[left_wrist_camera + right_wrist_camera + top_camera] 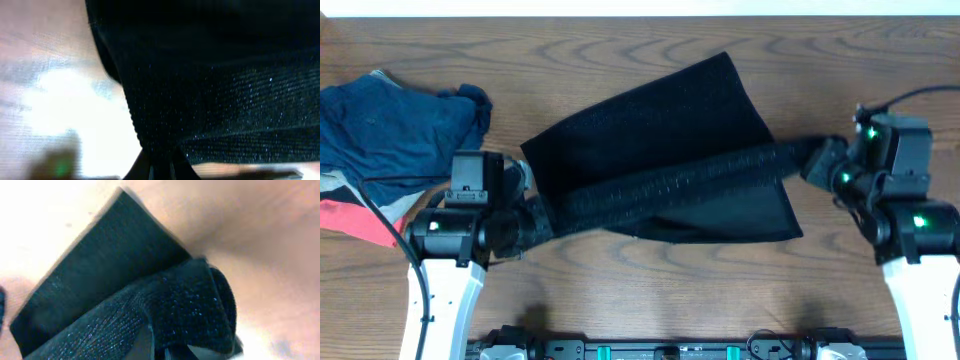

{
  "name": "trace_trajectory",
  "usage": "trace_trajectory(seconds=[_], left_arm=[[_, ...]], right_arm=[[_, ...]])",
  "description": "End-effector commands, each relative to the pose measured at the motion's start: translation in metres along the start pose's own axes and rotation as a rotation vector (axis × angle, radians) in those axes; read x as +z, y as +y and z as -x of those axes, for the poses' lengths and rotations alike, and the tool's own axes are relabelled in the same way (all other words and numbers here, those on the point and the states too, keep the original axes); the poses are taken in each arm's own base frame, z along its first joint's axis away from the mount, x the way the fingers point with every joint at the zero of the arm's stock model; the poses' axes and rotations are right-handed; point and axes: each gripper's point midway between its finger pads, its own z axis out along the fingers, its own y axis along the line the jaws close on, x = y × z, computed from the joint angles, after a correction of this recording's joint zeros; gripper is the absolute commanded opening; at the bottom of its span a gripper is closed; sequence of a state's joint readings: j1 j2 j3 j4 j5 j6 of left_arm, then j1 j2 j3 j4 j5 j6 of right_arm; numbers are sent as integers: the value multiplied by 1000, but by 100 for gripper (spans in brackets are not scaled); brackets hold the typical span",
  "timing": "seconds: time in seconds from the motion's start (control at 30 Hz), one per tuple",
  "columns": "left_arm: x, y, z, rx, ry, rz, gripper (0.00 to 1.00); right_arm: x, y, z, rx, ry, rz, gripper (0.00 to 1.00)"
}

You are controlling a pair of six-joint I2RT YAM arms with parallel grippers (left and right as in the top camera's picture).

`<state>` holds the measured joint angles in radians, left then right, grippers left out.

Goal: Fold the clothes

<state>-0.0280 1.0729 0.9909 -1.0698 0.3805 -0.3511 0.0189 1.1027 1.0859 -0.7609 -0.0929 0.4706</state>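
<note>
Where its jaws come together, the left gripper [540, 218] is clamped on one end of the black garment [670, 140], and the left wrist view shows the knit cloth narrowing down into the gripper [159, 167] at the bottom edge of the picture. From that grip a thick, rolled fold of the fabric runs straight across toward the other arm, pulled taut. At its far end the right gripper [820, 158] is likewise closed on the garment. In the right wrist view the cloth bunches into a rounded wad just above the gripper [165, 350]. The fingers themselves are mostly hidden there, so only the pinch is plain. Beyond this stretched band, on the side away from both arms, the rest of the garment lies flat on the wooden table [670, 290] as a broad tilted panel, and a smaller flap lies on the near side of the band, closer to the right gripper than to the left. Out past the left gripper, on its outer side and apart from the black garment, sits a rumpled pile of blue clothes [390, 125], with a red cloth [355, 222] showing at the pile's near edge, beside the left arm.
</note>
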Motion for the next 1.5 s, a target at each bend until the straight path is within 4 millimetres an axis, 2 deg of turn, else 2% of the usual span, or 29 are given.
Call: trace_trajectory(seconds=[0.0, 0.07, 0.2, 0.33, 0.43, 0.73, 0.9, 1.1, 1.27, 1.3, 1.33, 1.43, 1.47], left_arm=[[1, 11, 21, -113, -61, 70, 6], [7, 11, 25, -125, -54, 73, 6], [17, 15, 25, -137, -13, 94, 6], [22, 17, 25, -143, 7, 105, 6], [23, 17, 25, -144, 10, 106, 6], [21, 24, 7, -162, 77, 140, 6], [21, 24, 7, -162, 78, 140, 6], [21, 25, 4, -166, 90, 146, 6], [21, 25, 3, -167, 92, 147, 6], [20, 26, 2, -167, 94, 148, 7], [21, 26, 2, -167, 95, 149, 6], [21, 26, 2, -168, 97, 150, 6], [21, 26, 1, -169, 98, 151, 6]], right_arm=[[15, -2, 24, -72, -52, -13, 1], [27, 1, 21, -76, -23, 2, 1], [43, -10, 0, -68, 81, -41, 1], [43, -16, -12, -62, 133, -63, 1], [36, -19, -24, -56, 181, -72, 1], [-4, -61, -120, 44, 575, -266, 1], [-8, -80, -159, 150, 682, -358, 1], [5, -101, -199, 255, 729, -434, 12], [22, -109, -211, 285, 694, -429, 28], [26, -110, -212, 295, 683, -428, 38], [29, -111, -214, 299, 675, -424, 52], [36, -115, -220, 325, 659, -427, 71], [37, -116, -223, 336, 657, -430, 72]])
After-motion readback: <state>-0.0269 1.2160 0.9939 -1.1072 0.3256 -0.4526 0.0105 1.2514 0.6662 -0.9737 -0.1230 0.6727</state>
